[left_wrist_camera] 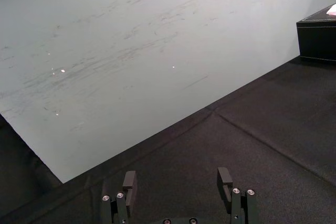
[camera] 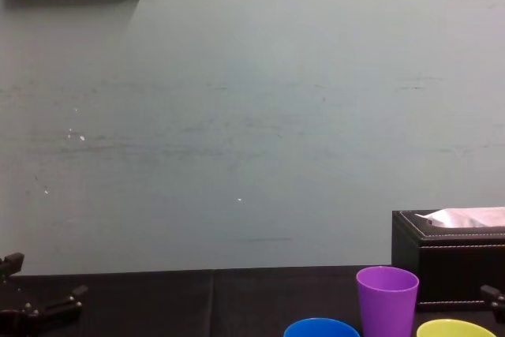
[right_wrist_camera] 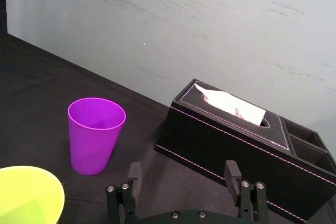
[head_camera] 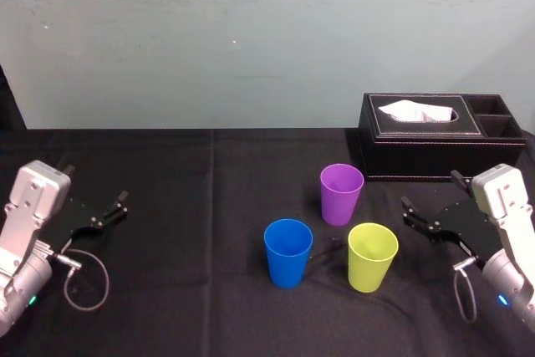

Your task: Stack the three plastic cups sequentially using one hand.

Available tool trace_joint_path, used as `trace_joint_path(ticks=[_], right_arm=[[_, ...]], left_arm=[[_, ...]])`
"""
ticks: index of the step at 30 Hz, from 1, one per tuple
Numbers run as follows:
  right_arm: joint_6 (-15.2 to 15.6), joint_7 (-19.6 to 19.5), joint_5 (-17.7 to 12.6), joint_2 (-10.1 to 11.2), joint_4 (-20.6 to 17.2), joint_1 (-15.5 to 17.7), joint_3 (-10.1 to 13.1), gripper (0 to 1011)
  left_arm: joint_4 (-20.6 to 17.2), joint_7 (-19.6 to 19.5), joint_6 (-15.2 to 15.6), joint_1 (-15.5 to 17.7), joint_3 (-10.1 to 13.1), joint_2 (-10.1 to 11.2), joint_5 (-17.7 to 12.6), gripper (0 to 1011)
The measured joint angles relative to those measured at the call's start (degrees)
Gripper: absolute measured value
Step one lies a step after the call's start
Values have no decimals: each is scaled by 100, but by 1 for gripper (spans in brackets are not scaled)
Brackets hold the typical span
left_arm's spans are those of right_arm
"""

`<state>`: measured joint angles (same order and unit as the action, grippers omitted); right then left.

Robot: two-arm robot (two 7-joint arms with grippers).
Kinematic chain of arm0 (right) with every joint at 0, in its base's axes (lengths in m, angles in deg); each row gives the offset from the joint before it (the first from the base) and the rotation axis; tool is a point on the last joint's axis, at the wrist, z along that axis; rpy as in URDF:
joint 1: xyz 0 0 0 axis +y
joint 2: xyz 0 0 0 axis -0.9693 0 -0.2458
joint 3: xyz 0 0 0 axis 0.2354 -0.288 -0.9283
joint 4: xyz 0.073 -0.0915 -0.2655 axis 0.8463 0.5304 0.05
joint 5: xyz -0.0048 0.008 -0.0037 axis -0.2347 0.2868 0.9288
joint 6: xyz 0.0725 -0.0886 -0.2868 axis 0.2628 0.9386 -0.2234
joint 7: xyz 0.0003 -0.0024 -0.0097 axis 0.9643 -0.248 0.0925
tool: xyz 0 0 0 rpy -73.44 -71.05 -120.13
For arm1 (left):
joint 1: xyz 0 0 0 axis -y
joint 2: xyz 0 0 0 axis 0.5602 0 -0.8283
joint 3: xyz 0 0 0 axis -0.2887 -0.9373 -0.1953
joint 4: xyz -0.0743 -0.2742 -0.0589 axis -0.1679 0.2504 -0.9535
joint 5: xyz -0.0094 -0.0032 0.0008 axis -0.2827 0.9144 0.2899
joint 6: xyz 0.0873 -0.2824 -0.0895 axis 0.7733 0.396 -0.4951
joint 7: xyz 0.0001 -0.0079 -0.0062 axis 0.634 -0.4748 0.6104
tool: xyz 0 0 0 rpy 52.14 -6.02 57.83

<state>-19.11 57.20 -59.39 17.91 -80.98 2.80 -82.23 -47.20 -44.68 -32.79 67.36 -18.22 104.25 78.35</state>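
Right claw (head_camera: 430, 190): over the desk (head_camera: 192, 206) near its right edge, pointing in toward desk centre. Fingers spread wide, nothing between them. In the right wrist view the fingers (right_wrist_camera: 135, 174) frame only bare black cloth. The nearest cup is the green cup (head_camera: 372, 256): near, not touching.

Left claw (head_camera: 95, 183): near the left edge, also wide open and empty, well apart from all three cups. A cable (head_camera: 84, 277) loops beside its wrist.

Cups: three, all upright, mouths up, none nested, none touching. They form a loose triangle right of desk centre.
- Purple cup (head_camera: 342, 193): farthest toward the back edge.
- Blue cup (head_camera: 288, 252): toward the front edge, leftmost of the three.
- Green cup: toward the front edge, level with blue, with a gap between them. Purple sits behind that gap, somewhat closer to green.

Tissue box (head_camera: 435, 135): black, stitched edges, by the back right corner of the desk. White tissue sticks up from the slot, and there are two open compartments at its right end. The purple cup stands near the box's front left corner, apart from it.

Chest view: purple cup seen from the side beside the box; the rims of blue and green show at the lower edge.

Desk is covered in black cloth. A pale wall (head_camera: 251, 39) stands behind the back edge.
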Motion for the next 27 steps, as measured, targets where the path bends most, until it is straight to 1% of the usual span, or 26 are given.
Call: trace_joint_path(ticks=[27], right_arm=[[0, 0, 0, 0, 0, 0, 0, 1002]], left_arm=[[0, 0, 0, 0, 0, 0, 0, 1000]])
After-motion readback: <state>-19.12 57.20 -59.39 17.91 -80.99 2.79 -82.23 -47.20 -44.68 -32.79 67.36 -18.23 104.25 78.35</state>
